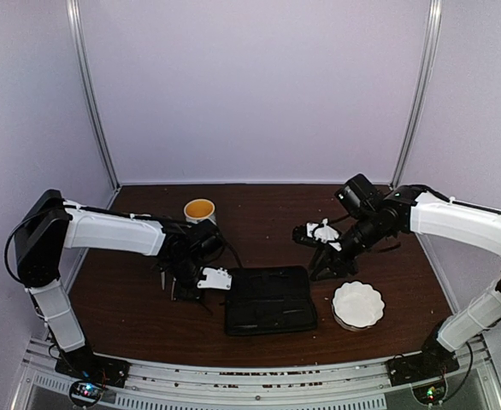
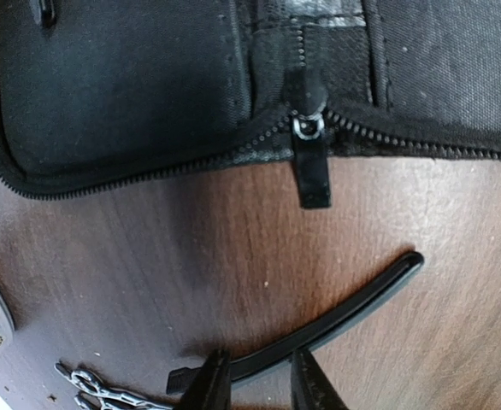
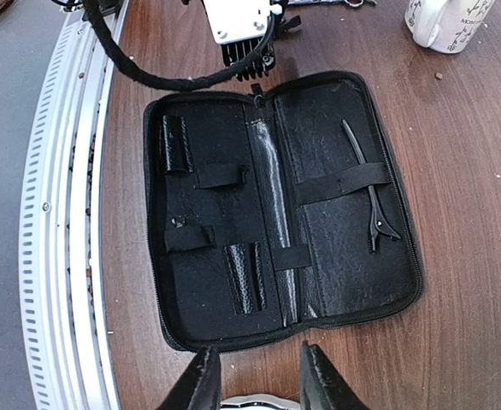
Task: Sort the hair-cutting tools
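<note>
A slim curved black clip (image 2: 336, 312) lies on the brown table just outside the zip case (image 2: 131, 85). My left gripper (image 2: 259, 384) is low over the clip's near end, one finger on each side and a narrow gap between them. Silver scissors (image 2: 97, 395) lie to its left. A second black clip (image 3: 372, 192) sits under a strap inside the open case (image 3: 276, 213). In the top view my left gripper (image 1: 184, 289) is at the case's left edge. My right gripper (image 3: 255, 376) hangs open and empty over the near edge of the case, right of it in the top view (image 1: 323, 260).
A white patterned mug (image 1: 199, 210) stands behind the left gripper. A white scalloped dish (image 1: 357, 305) sits to the right of the case, near the right gripper. The left arm's black cable (image 3: 148, 77) loops near the case's far end.
</note>
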Available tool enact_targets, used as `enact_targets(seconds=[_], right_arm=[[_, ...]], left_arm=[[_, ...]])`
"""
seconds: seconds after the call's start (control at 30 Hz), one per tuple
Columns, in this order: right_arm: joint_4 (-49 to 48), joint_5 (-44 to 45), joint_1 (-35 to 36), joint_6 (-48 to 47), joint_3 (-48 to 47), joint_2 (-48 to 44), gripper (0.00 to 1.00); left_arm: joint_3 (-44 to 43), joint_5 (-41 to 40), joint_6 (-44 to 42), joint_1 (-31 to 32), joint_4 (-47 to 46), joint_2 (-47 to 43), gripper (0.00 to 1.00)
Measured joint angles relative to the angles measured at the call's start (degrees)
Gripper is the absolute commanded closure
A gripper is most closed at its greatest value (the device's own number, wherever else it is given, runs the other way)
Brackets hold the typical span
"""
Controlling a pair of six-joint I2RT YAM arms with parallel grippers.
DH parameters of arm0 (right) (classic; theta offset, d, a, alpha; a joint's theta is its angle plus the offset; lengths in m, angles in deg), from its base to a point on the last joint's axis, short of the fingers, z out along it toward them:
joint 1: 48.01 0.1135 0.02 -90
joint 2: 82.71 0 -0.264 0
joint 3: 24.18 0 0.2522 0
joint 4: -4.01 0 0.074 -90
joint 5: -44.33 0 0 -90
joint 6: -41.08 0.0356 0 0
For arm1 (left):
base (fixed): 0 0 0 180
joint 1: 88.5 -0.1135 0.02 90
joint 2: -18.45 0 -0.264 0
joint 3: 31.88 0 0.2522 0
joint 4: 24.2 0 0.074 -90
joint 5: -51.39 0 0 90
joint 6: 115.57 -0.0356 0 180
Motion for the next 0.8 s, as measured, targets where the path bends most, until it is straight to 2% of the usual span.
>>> enact_targets(seconds=[0.23, 0.4, 0.63, 0.8], right_arm=[[0.0, 0.0, 0.0, 0.0, 0.0, 1.0, 0.68], [0.0, 0.0, 0.0, 0.0, 0.0, 1.3, 0.68], [0.0, 0.0, -0.1, 0.0, 0.0, 1.9, 0.68], [0.0, 0.0, -0.1, 0.0, 0.0, 2.8, 0.68]], left_arm=[[-1.4, 1.1, 1.0, 0.0, 0.1, 1.2, 0.84], [-1.8, 2.1, 2.0, 0.0, 0.2, 1.6, 0.84], [-1.7, 2.3, 4.0, 0.0, 0.3, 1.4, 0.6], [-0.2, 1.3, 4.7, 0.0, -0.1, -3.6, 0.57]])
